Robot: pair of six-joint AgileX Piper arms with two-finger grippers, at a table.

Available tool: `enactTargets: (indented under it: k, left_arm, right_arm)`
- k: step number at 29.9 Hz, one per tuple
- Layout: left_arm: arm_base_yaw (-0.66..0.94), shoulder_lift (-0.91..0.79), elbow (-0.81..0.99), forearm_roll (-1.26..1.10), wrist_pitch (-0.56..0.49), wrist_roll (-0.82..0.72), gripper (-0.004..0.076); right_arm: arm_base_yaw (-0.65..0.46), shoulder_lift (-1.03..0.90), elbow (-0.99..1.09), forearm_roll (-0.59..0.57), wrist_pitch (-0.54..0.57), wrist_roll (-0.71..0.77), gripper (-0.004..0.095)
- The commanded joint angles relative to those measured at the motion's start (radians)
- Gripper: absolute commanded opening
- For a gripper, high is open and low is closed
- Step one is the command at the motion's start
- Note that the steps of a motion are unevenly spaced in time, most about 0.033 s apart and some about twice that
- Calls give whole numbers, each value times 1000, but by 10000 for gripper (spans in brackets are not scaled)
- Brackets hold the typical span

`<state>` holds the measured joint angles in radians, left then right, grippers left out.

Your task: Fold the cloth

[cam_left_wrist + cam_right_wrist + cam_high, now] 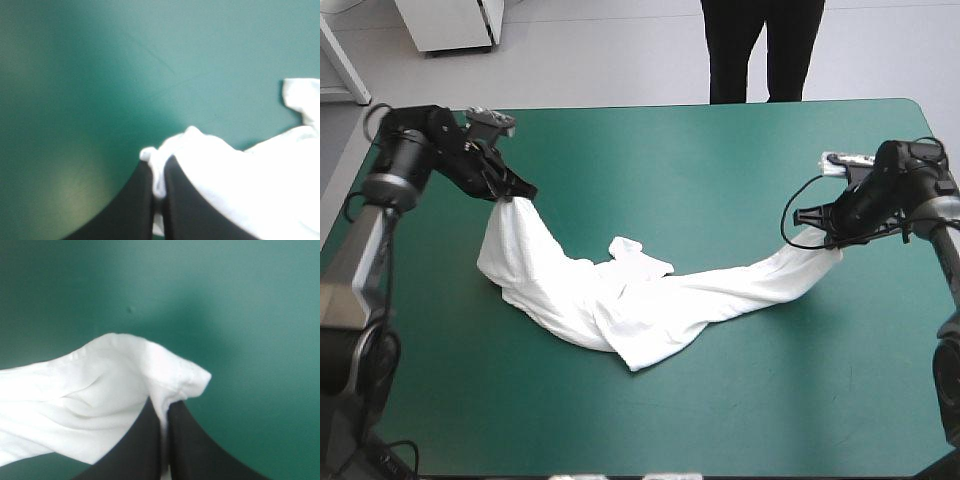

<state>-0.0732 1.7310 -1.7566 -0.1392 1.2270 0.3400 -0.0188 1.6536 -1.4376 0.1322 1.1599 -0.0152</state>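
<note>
Stretching between both arms, the white T-shirt [620, 305] sags onto the middle of the teal-green desk [720, 160], its two ends raised at left and right. The fingers of the left gripper [512, 193] and right gripper [832, 243] are each clenched on a thin cloth edge. Pulling harder could slip a corner free, and the bunched, twisted middle may fold crooked. No containers are visible

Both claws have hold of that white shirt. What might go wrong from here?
The left gripper and right gripper each pinch only a small tuck of the T-shirt, so pulling may slip it free. Its middle lies bunched and twisted on the table, so it might spread crooked.
</note>
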Motion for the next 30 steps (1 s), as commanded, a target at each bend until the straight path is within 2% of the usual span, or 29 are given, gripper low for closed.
enactTargets:
  k: [1, 4, 9, 12, 15, 21, 27, 30]
  left_arm:
    - [-4, -237, -29, -3, 52, -1, -10]
    - [-4, -387, -29, -3, -7, -1, -10]
    - [-4, -618, -44, -3, -195, 1, -10]
    - [-4, -714, -73, -3, -293, 7, -10]
    - [-4, -779, -120, -3, -343, 18, -10]
    - [-5, -867, -197, -13, -399, 19, -10]
    - [-33, -900, -269, -70, -376, 24, -10]
    - [-46, -900, -320, -92, -343, 26, -10]
  right_arm:
    - [-2, -147, -89, 53, 19, -14, -17]
    - [-2, -239, -149, 69, 19, -14, -17]
    - [-2, -363, -290, 100, 7, -7, -17]
    - [-2, -416, -384, 124, -11, -7, -17]
    - [-2, -458, -487, 133, -26, -2, -17]
    - [58, -546, -631, 101, -56, 1, -17]
    - [212, -651, -659, -15, -43, 41, -17]
    - [249, -696, -659, -72, -19, 71, -17]
